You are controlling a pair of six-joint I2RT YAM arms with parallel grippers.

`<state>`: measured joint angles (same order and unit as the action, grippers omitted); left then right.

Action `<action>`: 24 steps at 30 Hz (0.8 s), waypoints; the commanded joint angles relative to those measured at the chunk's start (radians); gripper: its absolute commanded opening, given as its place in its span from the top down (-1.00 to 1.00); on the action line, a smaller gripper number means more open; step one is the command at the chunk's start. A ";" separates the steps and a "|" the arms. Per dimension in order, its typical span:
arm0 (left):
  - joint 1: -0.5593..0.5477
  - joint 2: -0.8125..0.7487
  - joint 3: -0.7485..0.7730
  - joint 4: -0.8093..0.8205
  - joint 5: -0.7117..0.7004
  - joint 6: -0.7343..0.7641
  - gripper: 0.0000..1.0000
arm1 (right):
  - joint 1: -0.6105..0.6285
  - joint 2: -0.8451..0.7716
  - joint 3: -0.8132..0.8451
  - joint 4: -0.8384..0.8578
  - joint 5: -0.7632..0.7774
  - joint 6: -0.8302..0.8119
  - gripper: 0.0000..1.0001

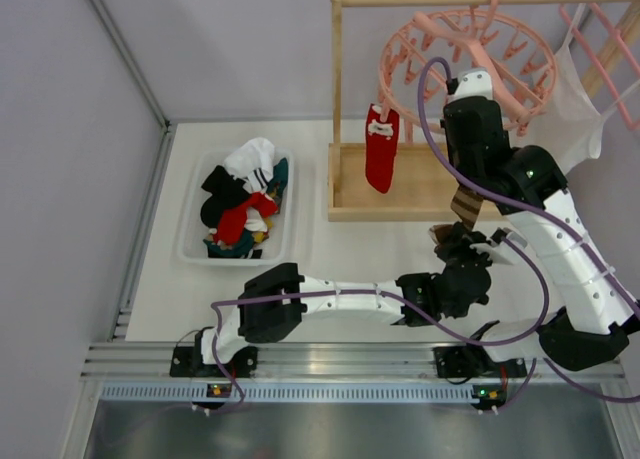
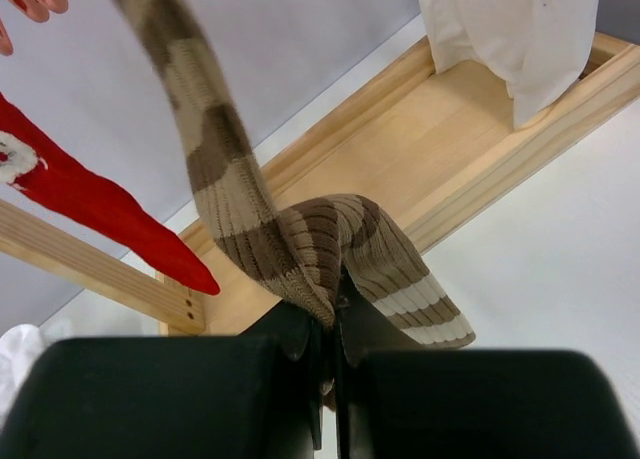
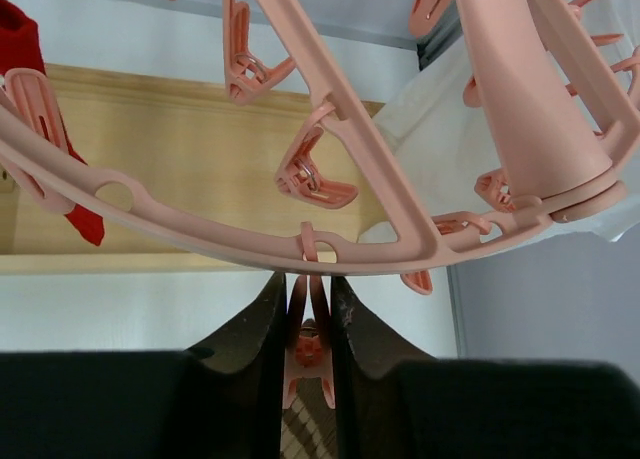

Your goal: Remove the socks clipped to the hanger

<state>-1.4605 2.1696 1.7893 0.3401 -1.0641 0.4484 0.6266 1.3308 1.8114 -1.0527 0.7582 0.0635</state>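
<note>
The round pink hanger (image 1: 470, 59) hangs from the wooden rod; its ring fills the right wrist view (image 3: 300, 244). A red sock (image 1: 381, 151) hangs clipped at its left side and also shows in the left wrist view (image 2: 100, 214). A brown striped sock (image 1: 464, 207) hangs from a clip at the near side. My left gripper (image 1: 455, 244) is shut on the lower part of this sock (image 2: 300, 234), its jaws pinching the fabric (image 2: 335, 314). My right gripper (image 1: 470, 87) is up at the ring, shut on the pink clip (image 3: 308, 344) that holds the brown sock (image 3: 310, 434).
A white bin (image 1: 190, 241) with several loose socks stands at the left. The wooden stand's base (image 1: 400, 189) lies under the hanger. A large white cloth (image 1: 578, 109) hangs from a straight-barred pink rack (image 1: 610, 39) at the right. Grey walls enclose the table.
</note>
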 commanded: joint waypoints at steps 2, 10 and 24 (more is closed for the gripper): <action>-0.012 -0.016 -0.022 0.030 0.000 -0.011 1.00 | 0.015 -0.005 -0.011 0.071 0.006 -0.004 0.75; 0.034 -0.198 -0.260 -0.015 -0.025 -0.222 1.00 | 0.012 -0.042 -0.046 0.109 -0.048 0.001 0.38; 0.264 -0.781 -0.654 -0.464 0.090 -0.753 1.00 | -0.010 -0.201 -0.205 0.226 -0.207 0.027 -0.38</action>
<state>-1.2076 1.4803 1.1667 -0.0189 -1.0023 -0.1776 0.6247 1.2007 1.6459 -0.9253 0.6239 0.0753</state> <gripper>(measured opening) 0.025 0.677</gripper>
